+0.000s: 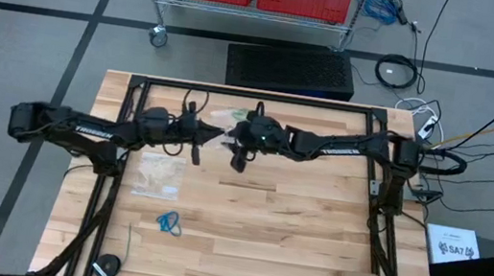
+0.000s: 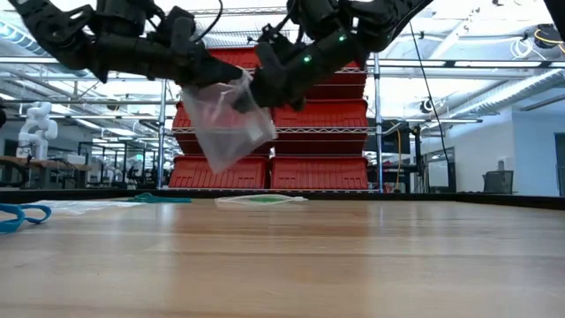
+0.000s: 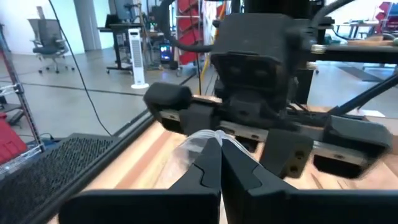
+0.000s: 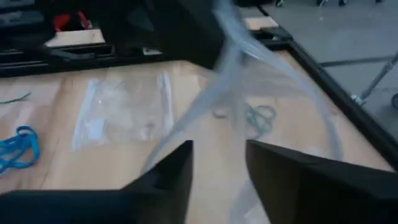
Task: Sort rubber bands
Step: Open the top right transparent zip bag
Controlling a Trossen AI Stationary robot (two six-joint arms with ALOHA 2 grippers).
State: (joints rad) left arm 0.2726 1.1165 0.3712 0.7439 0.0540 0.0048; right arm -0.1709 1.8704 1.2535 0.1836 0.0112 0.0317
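Left hand (image 3: 219, 155) clenched on clear bag (image 2: 227, 124), held high off bench (image 1: 293, 222). Right hand (image 4: 217, 165) released at bag mouth, probably to open it for bands.

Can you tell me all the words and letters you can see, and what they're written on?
"TROSSEN" in white letters on the dark left robot arm.
"TROSSEN" in white letters on the dark right robot arm.
The white paper sheet beside the wooden table has a dark printed label, too small to read surely.
Nothing else is readable.
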